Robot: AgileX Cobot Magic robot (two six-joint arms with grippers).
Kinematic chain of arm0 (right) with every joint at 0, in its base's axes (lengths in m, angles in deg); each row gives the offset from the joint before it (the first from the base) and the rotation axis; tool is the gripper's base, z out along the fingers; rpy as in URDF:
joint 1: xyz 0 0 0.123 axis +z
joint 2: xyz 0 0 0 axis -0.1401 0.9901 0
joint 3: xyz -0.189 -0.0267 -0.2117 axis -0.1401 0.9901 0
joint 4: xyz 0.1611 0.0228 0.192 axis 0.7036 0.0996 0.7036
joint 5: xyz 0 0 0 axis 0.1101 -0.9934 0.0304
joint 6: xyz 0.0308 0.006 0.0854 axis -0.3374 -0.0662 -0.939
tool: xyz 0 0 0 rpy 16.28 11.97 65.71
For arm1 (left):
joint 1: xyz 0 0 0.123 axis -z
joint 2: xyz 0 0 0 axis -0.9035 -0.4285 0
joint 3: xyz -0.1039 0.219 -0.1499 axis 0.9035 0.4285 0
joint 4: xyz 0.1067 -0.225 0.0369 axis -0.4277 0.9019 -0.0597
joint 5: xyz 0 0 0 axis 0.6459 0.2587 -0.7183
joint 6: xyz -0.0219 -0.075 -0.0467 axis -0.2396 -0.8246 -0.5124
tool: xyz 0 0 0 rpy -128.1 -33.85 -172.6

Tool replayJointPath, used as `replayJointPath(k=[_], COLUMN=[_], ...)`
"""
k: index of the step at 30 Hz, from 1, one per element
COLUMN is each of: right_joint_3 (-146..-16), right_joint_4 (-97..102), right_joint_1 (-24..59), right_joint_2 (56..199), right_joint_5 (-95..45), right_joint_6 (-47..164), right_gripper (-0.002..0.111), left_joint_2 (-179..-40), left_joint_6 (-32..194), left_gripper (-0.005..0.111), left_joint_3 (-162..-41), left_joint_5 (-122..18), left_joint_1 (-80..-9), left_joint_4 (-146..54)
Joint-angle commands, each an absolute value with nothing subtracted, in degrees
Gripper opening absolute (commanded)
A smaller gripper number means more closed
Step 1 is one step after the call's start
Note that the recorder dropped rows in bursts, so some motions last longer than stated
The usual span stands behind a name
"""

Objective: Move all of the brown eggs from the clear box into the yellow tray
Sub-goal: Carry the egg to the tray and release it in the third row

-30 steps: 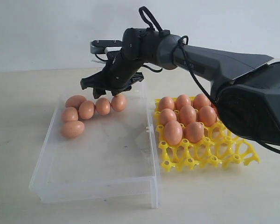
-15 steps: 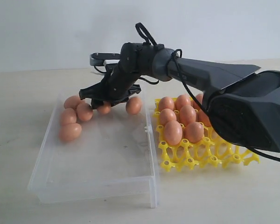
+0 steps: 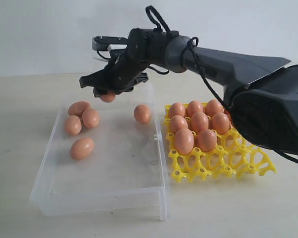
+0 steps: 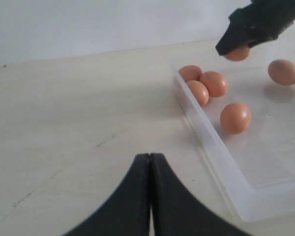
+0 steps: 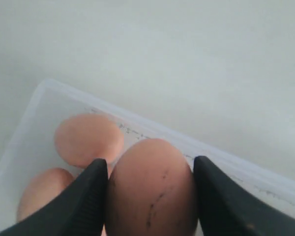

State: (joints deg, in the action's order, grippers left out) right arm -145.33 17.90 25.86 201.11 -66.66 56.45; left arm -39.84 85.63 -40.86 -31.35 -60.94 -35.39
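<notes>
The right gripper (image 3: 108,92) is closed on one of the brown eggs, its two dark fingers (image 5: 88,196) pressed against the egg's sides. This held egg (image 5: 150,189) hangs clear above the far middle part of the clear box (image 3: 114,198), touching nothing below it. A thin dark streak runs across its shell in the right wrist view. Faint dark marks also show on the box wall behind it, too small to read as writing.

Five brown eggs lie in the clear box. Three cluster near the far left corner (image 3: 79,107) (image 3: 91,118) (image 3: 73,125), touching or nearly touching. One sits alone nearer the front by the left wall (image 3: 82,148). One rests apart by the right wall (image 3: 142,113).

The yellow tray (image 3: 223,166) stands just beside the box on its right. Eight eggs show in it, in three rows: three at the back (image 3: 177,110) (image 3: 194,108) (image 3: 214,107), three in the middle (image 3: 179,124) (image 3: 199,122) (image 3: 220,123) and two in front (image 3: 184,141) (image 3: 206,140). The right arm's housing covers the tray's far right part, so any eggs there cannot be counted. The front cups stand empty.

The left gripper (image 4: 150,156) has its fingers pressed flat together with nothing between them. It sits over the bare table (image 4: 78,113), apart from the box's left wall.
</notes>
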Motion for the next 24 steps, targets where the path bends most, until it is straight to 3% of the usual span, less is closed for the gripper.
replayJointPath(k=[1,5,16,24], right_joint_3=[-144.5,-134.6,-86.0,-63.5], right_joint_4=[15.1,13.5,12.6,12.7], right_joint_1=[26.8,27.9,28.3,24.1], right_joint_2=[195.7,186.8,154.0,138.3], right_joint_5=[-65.5,-57.8,-28.7,-23.1], right_joint_6=[56.3,56.6,59.7,62.5], right_gripper=[0.0,0.0,0.0,0.0], left_joint_2=[-39.5,-39.5,-39.5,-39.5], left_joint_6=[85.7,85.7,85.7,85.7], left_gripper=[0.0,0.0,0.0,0.0], left_joint_3=[-41.1,-41.1,-41.1,-41.1], left_joint_5=[-31.9,-31.9,-31.9,-31.9], left_joint_1=[-60.7,-60.7,-60.7,-60.7], left_joint_4=[-35.2,-35.2,-35.2,-35.2])
